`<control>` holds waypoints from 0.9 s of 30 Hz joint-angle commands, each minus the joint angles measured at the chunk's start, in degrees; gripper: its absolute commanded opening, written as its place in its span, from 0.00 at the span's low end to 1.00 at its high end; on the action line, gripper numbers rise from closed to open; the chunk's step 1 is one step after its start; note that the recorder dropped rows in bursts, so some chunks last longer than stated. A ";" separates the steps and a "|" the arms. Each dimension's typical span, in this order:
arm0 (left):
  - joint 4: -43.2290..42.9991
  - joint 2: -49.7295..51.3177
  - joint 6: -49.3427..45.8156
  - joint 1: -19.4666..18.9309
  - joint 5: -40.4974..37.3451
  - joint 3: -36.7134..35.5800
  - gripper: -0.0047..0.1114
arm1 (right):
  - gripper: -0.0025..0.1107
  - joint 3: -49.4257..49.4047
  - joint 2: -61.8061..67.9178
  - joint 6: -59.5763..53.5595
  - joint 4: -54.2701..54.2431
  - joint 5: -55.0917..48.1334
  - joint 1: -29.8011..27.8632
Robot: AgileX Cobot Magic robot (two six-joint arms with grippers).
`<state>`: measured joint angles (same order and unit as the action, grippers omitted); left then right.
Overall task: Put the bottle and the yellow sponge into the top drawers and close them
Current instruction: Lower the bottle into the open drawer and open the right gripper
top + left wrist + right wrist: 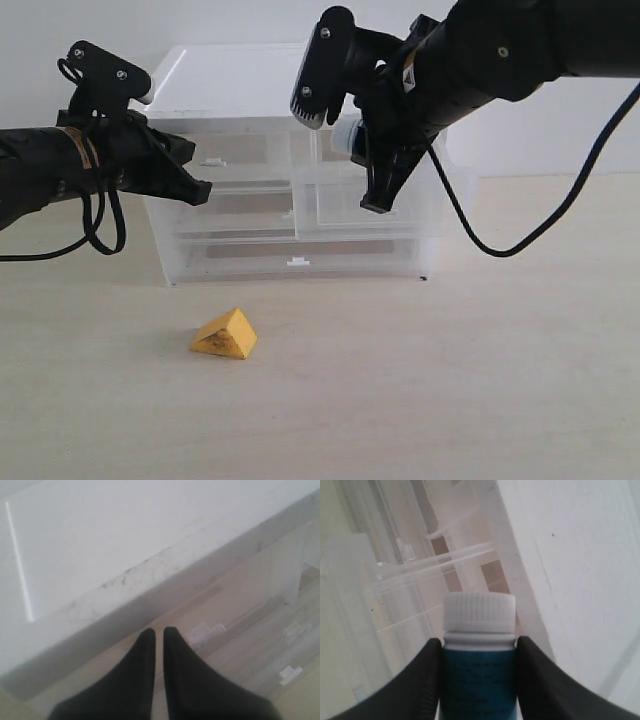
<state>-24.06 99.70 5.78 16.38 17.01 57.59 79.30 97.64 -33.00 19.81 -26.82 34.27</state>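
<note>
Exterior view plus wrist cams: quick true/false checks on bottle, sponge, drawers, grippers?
1. The right gripper holds the bottle. True.
2. The yellow sponge lies in a drawer. False: it lies on the table, in front of the cabinet.
3. The left gripper is shut and empty. True.
4. The top drawer on the exterior view's right is closed. False: it stands pulled out, below the bottle.
</note>
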 commanded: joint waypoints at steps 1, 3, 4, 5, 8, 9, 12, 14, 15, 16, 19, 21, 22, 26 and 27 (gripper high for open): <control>0.55 -0.65 -0.20 -0.13 0.12 0.49 0.07 | 0.27 0.32 0.14 0.08 0.25 0.18 0.05; 0.55 -0.65 -0.20 -0.13 0.12 0.49 0.07 | 0.27 0.32 0.14 0.84 0.25 0.42 0.05; 0.55 -0.65 -0.20 -0.13 0.12 0.49 0.07 | 0.27 0.32 0.14 0.98 0.25 0.42 0.05; 0.55 -0.65 -0.20 -0.13 0.12 0.49 0.07 | 0.27 0.32 0.14 0.98 0.25 0.42 0.05; 0.55 -0.65 -0.20 -0.13 0.12 0.49 0.07 | 0.27 0.32 0.14 0.98 0.25 0.19 0.05; 0.55 -0.65 -0.20 -0.13 0.12 0.49 0.07 | 0.27 0.32 0.14 0.98 0.25 0.51 0.05; 0.55 -0.65 -0.20 -0.13 0.12 0.49 0.07 | 0.27 0.32 0.14 0.98 0.51 0.68 0.05; 0.55 -0.65 -0.20 -0.13 -0.04 0.49 0.07 | 0.27 0.32 0.14 0.98 0.69 0.68 0.05; 0.55 -0.65 -0.20 -0.13 -0.04 0.49 0.07 | 0.27 0.32 0.14 0.98 0.69 0.68 0.05; 0.55 -0.65 -0.20 -0.13 -0.04 0.49 0.07 | 0.27 0.32 0.14 0.98 0.68 0.78 0.05; 0.55 -0.65 -0.20 -0.13 -0.04 0.49 0.07 | 0.27 0.32 0.14 0.98 1.11 1.19 0.05; 0.55 -0.65 -0.20 -0.13 -0.04 0.49 0.07 | 0.27 0.32 0.14 1.26 1.31 1.90 0.05; 0.55 -0.65 -0.20 -0.13 -0.04 0.49 0.07 | 0.27 0.32 0.14 1.37 1.43 2.31 0.05; 0.55 -0.65 -0.20 -0.13 -0.04 0.49 0.07 | 0.27 0.32 0.14 1.62 1.57 3.05 0.05; 0.55 -0.65 -0.20 -0.13 -0.04 0.49 0.07 | 0.27 0.32 0.14 1.75 1.57 3.06 0.05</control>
<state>-24.06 99.70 5.78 16.38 17.01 57.59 79.30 97.99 -31.85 20.80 -24.67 34.27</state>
